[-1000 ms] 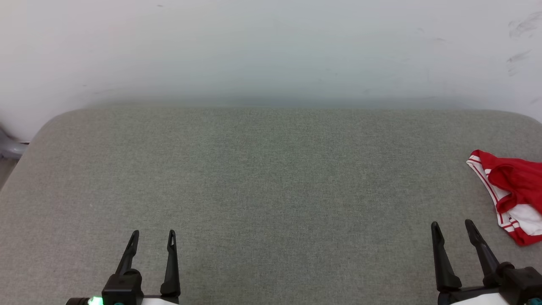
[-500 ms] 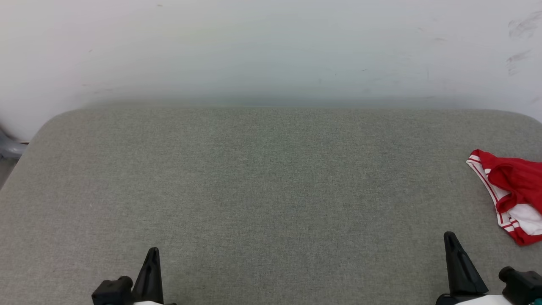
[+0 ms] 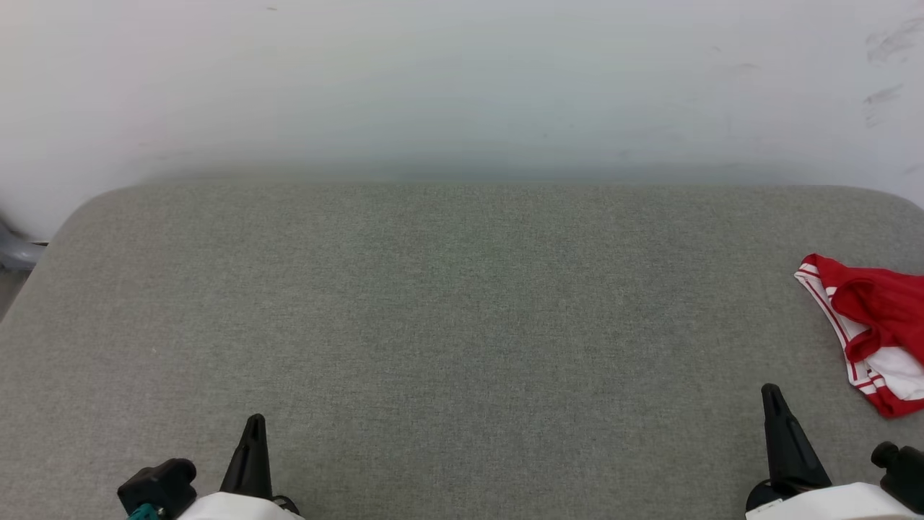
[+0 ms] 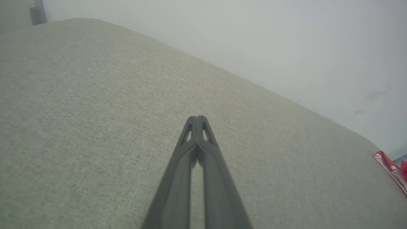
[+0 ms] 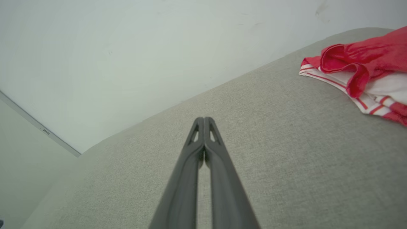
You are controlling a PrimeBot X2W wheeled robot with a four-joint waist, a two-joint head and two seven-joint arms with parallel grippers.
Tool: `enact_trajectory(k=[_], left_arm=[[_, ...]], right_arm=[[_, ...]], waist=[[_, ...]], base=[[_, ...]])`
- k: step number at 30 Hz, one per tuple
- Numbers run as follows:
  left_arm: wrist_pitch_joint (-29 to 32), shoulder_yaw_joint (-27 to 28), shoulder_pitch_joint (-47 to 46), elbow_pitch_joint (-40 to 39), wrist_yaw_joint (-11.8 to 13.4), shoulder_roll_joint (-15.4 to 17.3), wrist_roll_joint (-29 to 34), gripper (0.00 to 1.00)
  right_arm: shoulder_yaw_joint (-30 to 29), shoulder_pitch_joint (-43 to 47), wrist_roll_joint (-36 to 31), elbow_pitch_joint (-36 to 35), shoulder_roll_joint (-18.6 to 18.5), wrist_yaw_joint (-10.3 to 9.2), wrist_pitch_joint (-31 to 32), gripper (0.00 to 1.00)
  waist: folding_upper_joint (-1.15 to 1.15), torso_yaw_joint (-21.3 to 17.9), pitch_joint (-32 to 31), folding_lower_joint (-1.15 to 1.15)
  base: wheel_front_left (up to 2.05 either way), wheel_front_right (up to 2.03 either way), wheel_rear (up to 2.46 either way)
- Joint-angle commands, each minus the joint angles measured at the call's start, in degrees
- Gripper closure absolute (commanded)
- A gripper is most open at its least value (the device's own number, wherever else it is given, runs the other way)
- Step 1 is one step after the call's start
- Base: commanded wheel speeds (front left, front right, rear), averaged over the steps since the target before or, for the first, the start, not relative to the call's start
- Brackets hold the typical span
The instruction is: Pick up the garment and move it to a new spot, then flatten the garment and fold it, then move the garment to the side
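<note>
The garment (image 3: 877, 325), red with white and red-striped trim, lies bunched at the far right edge of the grey padded surface (image 3: 462, 303), partly cut off by the picture's edge. The right wrist view shows the garment (image 5: 362, 66) at the upper right, and a sliver of it (image 4: 392, 170) shows in the left wrist view. My right gripper (image 3: 772, 393) is shut and empty, low at the right, short of the garment. My left gripper (image 3: 254, 422) is shut and empty at the lower left. In each wrist view, the left gripper (image 4: 197, 118) and right gripper (image 5: 203, 119) have fingertips pressed together.
A pale wall (image 3: 462, 87) rises behind the padded surface. A grey object (image 3: 14, 249) sits off the surface's left corner. The surface's rounded far edge runs across the head view.
Both grippers closed from open to shut. Both drew back a little toward the bottom edge of the head view. The garment has not moved.
</note>
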Motion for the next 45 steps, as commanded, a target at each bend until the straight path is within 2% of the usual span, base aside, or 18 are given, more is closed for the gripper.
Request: enact_trajectory(k=[1,23,45], left_arm=[[0.4,0.6,-1.8,-0.5,-0.5,0.0,-2.0,1.0],[4.9,2.7,-4.9,1.5,-3.0,-0.5,-21.1,1.0],[8.6,4.4,-7.4,3.0,-5.0,-0.9,-36.4,1.0]], right_arm=[[0.0,-1.8,2.1,-0.5,-0.6,-0.01,0.4,1.0],[-0.3,-4.9,20.6,1.6,-0.8,-0.03,4.6,1.0],[-0.8,-7.2,35.2,3.4,-0.8,-0.03,8.3,1.0]], waist=[[0.0,0.0,0.0,0.0],[0.0,-0.1,0.1,0.0],[0.0,-0.2,0.2,-0.01]], base=[[0.0,0.0,0.0],[0.0,0.0,0.0],[0.0,0.0,0.0]])
